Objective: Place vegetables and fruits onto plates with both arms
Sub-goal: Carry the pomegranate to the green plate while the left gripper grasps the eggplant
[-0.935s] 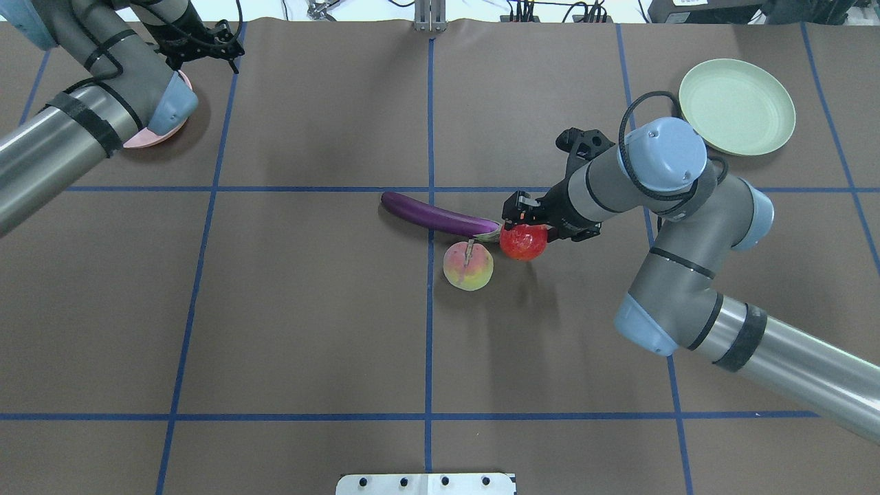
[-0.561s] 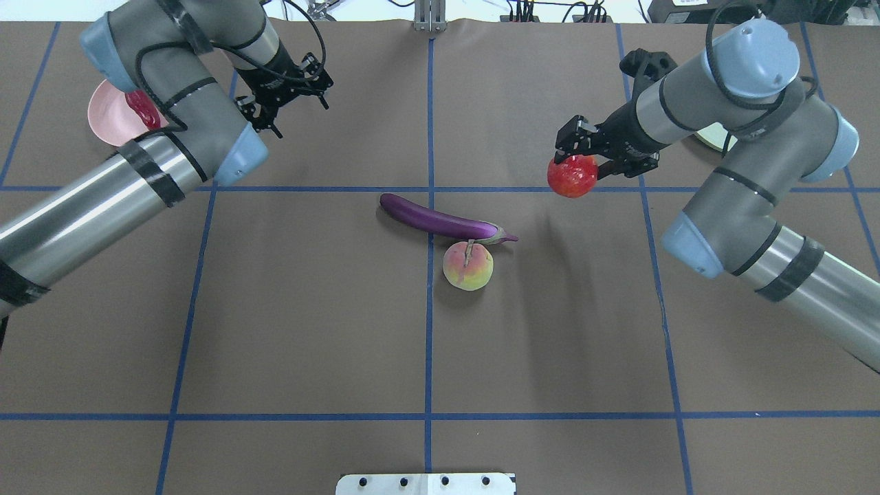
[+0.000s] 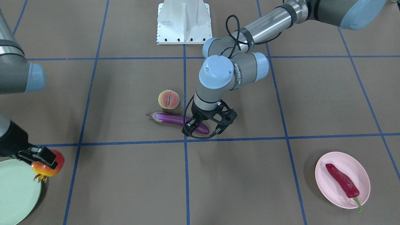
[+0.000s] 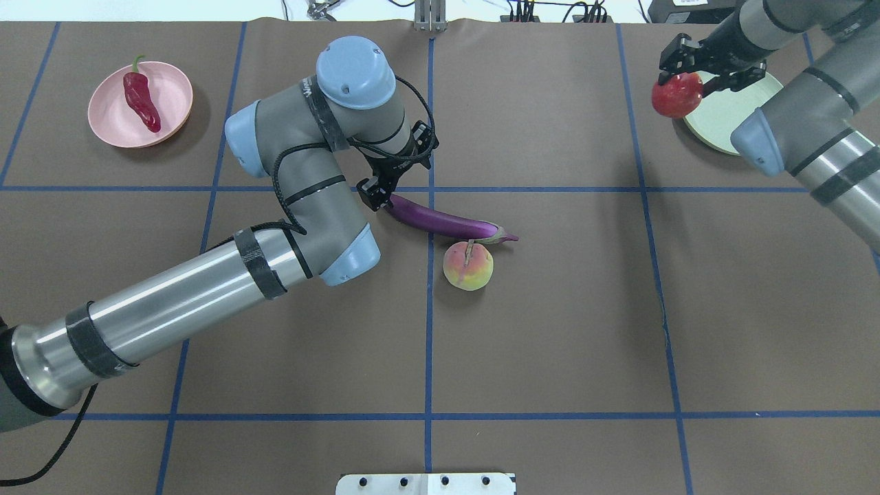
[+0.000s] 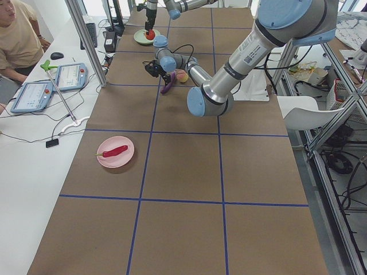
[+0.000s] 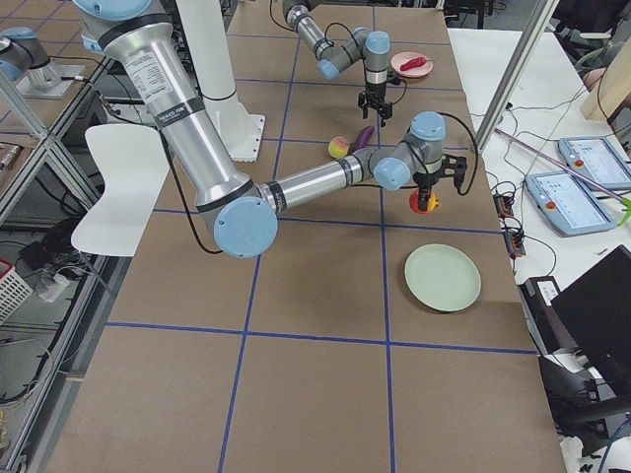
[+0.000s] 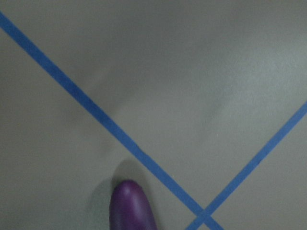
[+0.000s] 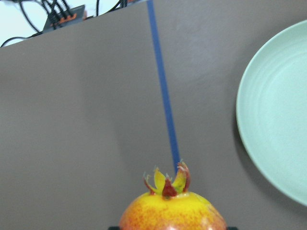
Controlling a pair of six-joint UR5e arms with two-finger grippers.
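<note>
Purple and glossy, the eggplant (image 4: 440,220) lies at the centre of the brown desk (image 4: 564,330), which is marked off in squares by blue tape lines (image 4: 550,415). The left hand (image 3: 203,130) hovers over the eggplant's rounded end, its fingers spread wide, one on each side of the tip, gripping nothing. No finger touches the skin. The peach (image 4: 468,266) sits just beside the eggplant's capped end, its stem slot facing up.

On the robot's right side of the desk, the right hand (image 4: 687,72) is clamped on the pomegranate (image 4: 677,95). It holds the fruit off the surface with the crown turned sideways, close by the rim of the mint green plate (image 6: 444,278) rather than over its middle.

Well apart on the robot's left side, the red chili pepper (image 4: 141,103) lies along the pink plate (image 4: 175,103), its green stem reaching the rim. An operator (image 5: 17,34) in a tan shirt sits at the side bench.
</note>
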